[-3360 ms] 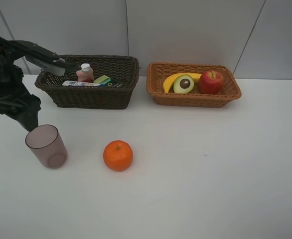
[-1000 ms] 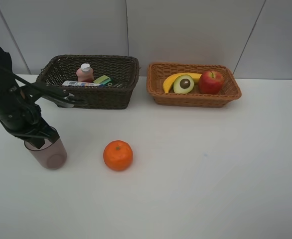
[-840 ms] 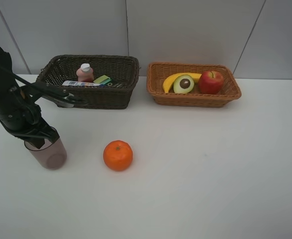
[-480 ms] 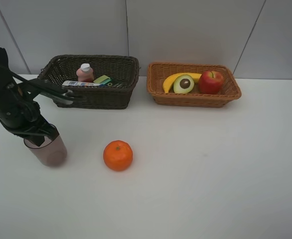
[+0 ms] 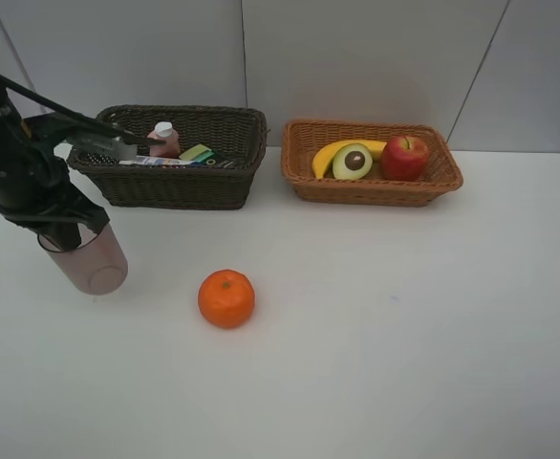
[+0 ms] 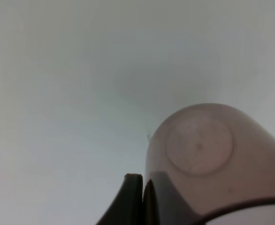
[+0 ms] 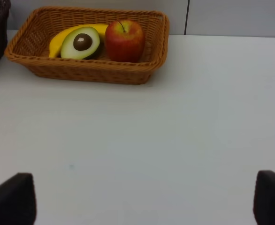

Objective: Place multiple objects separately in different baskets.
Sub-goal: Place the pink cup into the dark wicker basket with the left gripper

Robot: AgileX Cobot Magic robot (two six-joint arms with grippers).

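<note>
The translucent mauve cup [image 5: 87, 260] hangs just above the table at the left, tilted, with my left gripper [image 5: 70, 228] shut on its rim. In the left wrist view the cup [image 6: 208, 159] fills the lower right and the gripper [image 6: 143, 192] pinches its wall. An orange [image 5: 226, 298] rests on the table right of the cup. The dark brown basket [image 5: 175, 182] holds a pink bottle [image 5: 163, 140], a white printed packet and a small green block [image 5: 199, 153]. The tan basket [image 5: 371, 186] holds banana [image 5: 330, 153], avocado [image 5: 353, 161] and apple [image 5: 404, 158]. My right gripper [image 7: 141, 199] stands open over bare table.
Both baskets stand side by side along the back of the white table, close to the grey wall panels. The left arm's dark links reach from the left edge in front of the dark basket's left end.
My left gripper, shut on the cup, has lifted it off the table and drawn it slightly back and left. The orange and both baskets have not moved.
</note>
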